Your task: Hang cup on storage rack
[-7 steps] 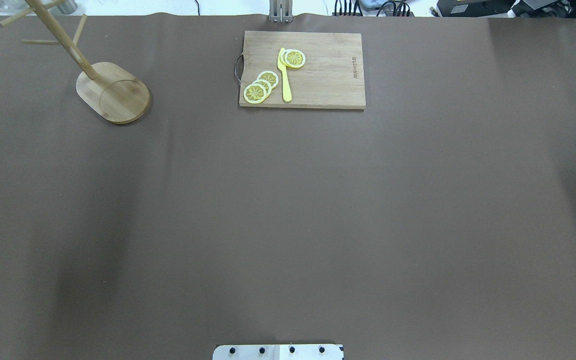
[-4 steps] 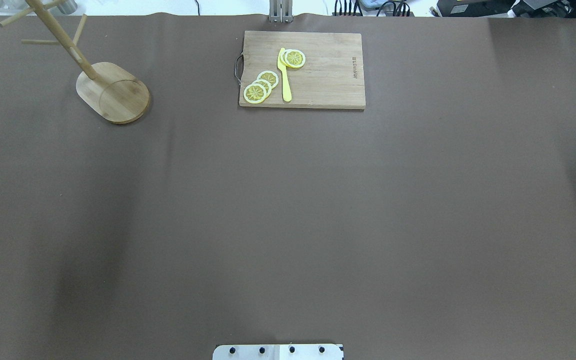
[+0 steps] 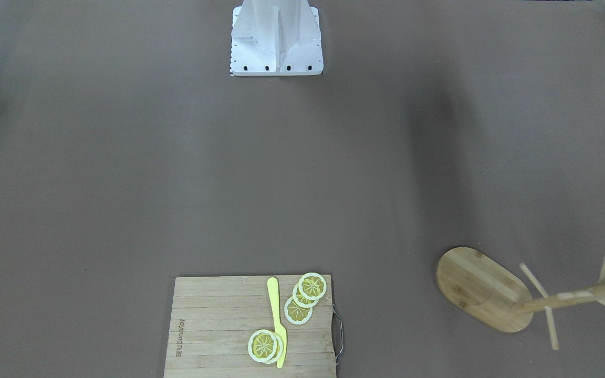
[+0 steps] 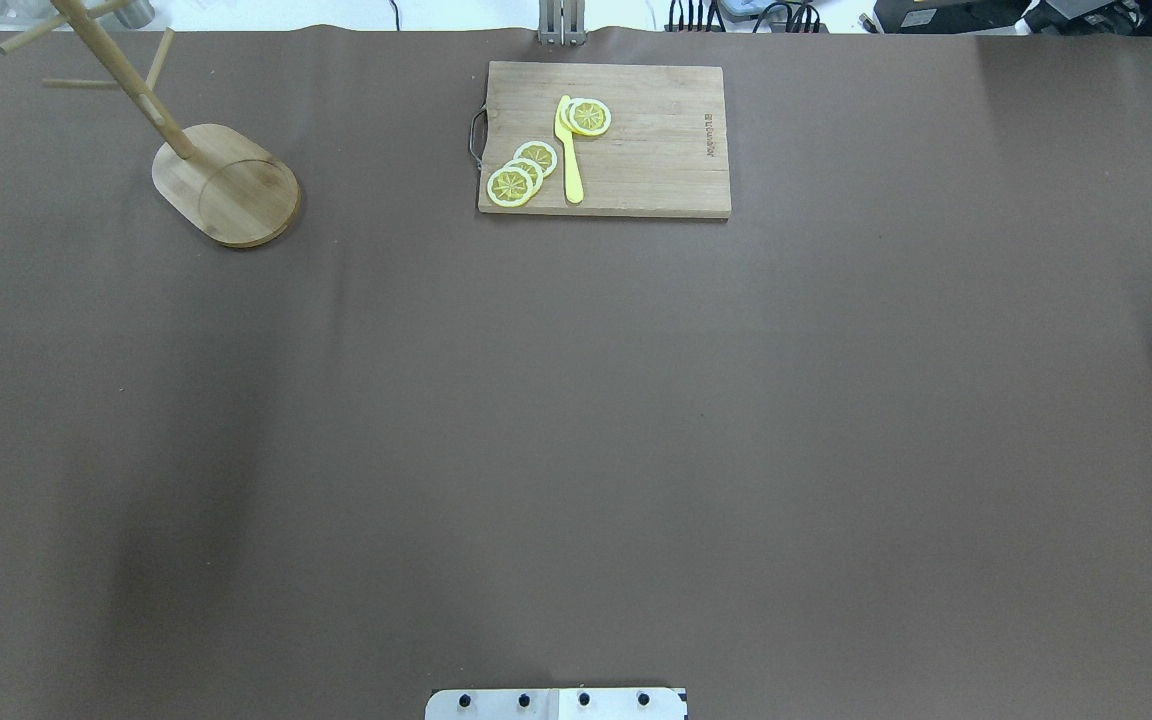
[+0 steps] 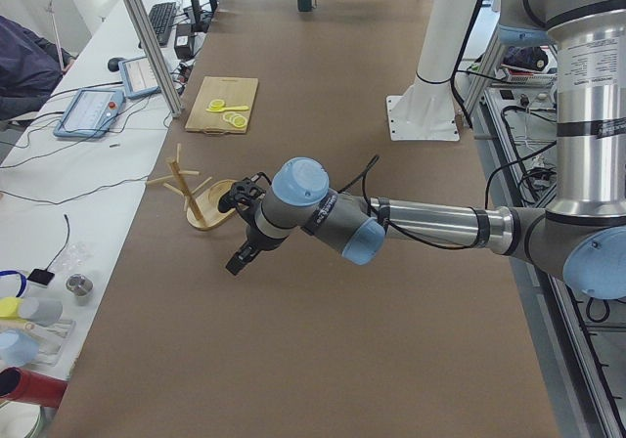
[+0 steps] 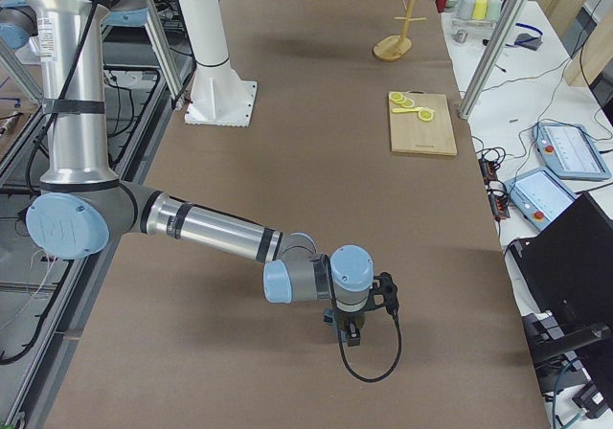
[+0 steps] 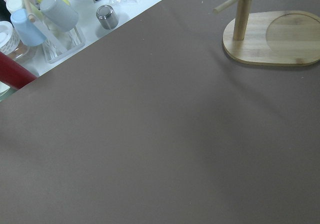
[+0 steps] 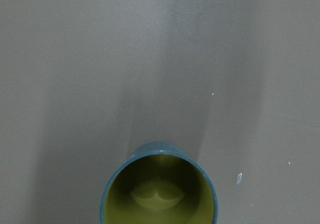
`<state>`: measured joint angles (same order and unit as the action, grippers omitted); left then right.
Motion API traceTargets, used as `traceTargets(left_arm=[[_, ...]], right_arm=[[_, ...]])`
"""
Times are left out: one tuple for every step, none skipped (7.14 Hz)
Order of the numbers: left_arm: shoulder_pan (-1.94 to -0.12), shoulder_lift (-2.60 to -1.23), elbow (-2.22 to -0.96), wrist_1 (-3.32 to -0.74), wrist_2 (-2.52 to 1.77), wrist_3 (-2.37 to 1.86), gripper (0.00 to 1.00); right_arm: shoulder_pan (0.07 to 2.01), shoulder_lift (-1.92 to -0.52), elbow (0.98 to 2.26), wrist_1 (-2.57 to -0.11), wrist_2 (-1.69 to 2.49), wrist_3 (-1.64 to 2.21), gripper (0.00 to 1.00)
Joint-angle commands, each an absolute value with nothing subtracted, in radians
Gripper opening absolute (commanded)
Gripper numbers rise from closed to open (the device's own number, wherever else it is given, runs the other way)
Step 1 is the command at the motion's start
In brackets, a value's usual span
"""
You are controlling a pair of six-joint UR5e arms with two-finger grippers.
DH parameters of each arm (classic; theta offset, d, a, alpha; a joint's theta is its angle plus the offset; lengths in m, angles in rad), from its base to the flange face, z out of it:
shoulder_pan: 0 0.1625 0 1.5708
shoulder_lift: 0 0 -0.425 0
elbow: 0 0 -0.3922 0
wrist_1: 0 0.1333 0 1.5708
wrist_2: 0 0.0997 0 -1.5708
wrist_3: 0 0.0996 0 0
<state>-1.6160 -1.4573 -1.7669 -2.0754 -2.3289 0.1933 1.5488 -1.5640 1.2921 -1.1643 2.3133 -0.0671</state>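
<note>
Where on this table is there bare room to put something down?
The wide brown stretch between the cutting board and the robot's base plate is bare, and so is the cloth between board and storage rack. Crowded: the board itself, with lemon slices and a knife.

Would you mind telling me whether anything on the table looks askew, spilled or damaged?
Nothing stands out. The storage rack stands upright on its base with bare pegs, the cup sits upright and empty, and the lemon slices and yellow knife lie on the cutting board.
</note>
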Motion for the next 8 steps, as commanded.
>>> traceTargets(left_arm=[[-1.615, -1.457, -1.767, -2.075, -2.330, 0.195, 0.99], [-1.617, -1.457, -1.767, -2.075, -2.330, 0.195, 0.99], [-1.617, -1.457, -1.767, -2.075, -2.330, 0.195, 0.99], [-1.617, -1.457, -1.770, -2.075, -2.330, 0.195, 0.99], [-1.617, -1.457, -1.769, -2.075, -2.329, 0.193, 0.99], [-1.617, -1.457, -1.766, -2.075, -2.329, 0.193, 0.99], [-1.617, -1.457, -1.767, -2.075, -2.329, 0.193, 0.99], [-1.617, -1.457, -1.766, -2.075, -2.329, 0.193, 0.99]], right_arm=[[1.548, -1.554, 1.252, -1.123, 2.292, -0.067, 0.87], [1.548, -1.554, 1.246, -1.123, 2.283, -0.066, 0.79], [1.549, -1.554, 1.246, -1.123, 2.284, -0.042, 0.60], [1.548, -1.554, 1.243, -1.109, 2.281, -0.020, 0.50], [1.548, -1.554, 1.217, -1.074, 2.281, -0.018, 0.50], [1.548, -1.554, 1.204, -1.057, 2.281, -0.009, 0.50], [1.548, -1.554, 1.203, -1.057, 2.281, -0.009, 0.49], [1.548, -1.554, 1.204, -1.055, 2.283, -0.009, 0.49]])
